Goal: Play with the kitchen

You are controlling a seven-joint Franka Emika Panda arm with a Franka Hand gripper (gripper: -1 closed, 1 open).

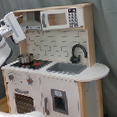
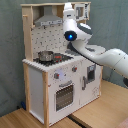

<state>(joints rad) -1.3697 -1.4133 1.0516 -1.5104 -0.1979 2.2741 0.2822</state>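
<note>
The kitchen (image 1: pixel 55 69) (image 2: pixel 60 75), a tall white and light-wood toy unit, stood on a wooden desk (image 2: pixel 95 117) before a grey curtain (image 1: pixel 107 36). The white arm (image 2: pixel 102 55) reached up from the second exterior view's right toward the unit's upper part, and its claw (image 1: pixel 20 19) sat high beside the range hood (image 2: pixel 48 19), above the hob. Whether the claw was clenched or released could not be told. A small metal pot (image 1: pixel 25 59) (image 2: pixel 45 55) rested on the hob, with the black faucet (image 1: pixel 77 52) over the grey sink (image 1: pixel 66 68).
</note>
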